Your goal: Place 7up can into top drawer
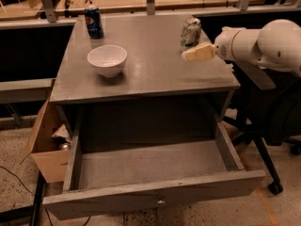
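Your arm extends level from the right, gripper [188, 55] over the tabletop's right side, grip unreadable from here. The 7up can [191, 32] stands upright just behind its tip.

One high, fairly close camera faces the open top drawer [155, 189], gripper [189, 55] upper right.

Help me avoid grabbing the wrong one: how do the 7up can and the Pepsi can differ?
The 7up can is pale green and white; the Pepsi can is dark blue. The 7up can stands at the right rear, the hand just in front of it; the Pepsi can stands at the left rear, away from the hand. Both stand upright on the cabinet top.
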Action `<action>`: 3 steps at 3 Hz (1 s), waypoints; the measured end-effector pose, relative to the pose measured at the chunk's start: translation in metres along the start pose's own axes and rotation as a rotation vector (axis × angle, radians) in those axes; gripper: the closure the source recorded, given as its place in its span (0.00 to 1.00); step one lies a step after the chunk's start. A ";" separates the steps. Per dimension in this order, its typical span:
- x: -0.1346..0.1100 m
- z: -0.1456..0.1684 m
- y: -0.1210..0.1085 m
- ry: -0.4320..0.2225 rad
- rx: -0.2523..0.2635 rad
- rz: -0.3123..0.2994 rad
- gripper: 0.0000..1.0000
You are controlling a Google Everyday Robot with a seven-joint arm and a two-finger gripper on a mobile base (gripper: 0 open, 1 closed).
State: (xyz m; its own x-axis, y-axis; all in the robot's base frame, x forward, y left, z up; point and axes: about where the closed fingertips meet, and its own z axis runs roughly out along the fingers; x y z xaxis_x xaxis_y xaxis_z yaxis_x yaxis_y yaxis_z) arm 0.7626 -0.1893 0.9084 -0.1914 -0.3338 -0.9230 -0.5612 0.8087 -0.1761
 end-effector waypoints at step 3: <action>-0.016 0.093 -0.060 -0.096 0.108 0.087 0.25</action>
State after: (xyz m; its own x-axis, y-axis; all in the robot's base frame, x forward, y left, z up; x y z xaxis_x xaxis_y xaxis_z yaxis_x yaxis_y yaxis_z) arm 0.8741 -0.1878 0.9025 -0.1543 -0.2166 -0.9640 -0.4553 0.8815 -0.1252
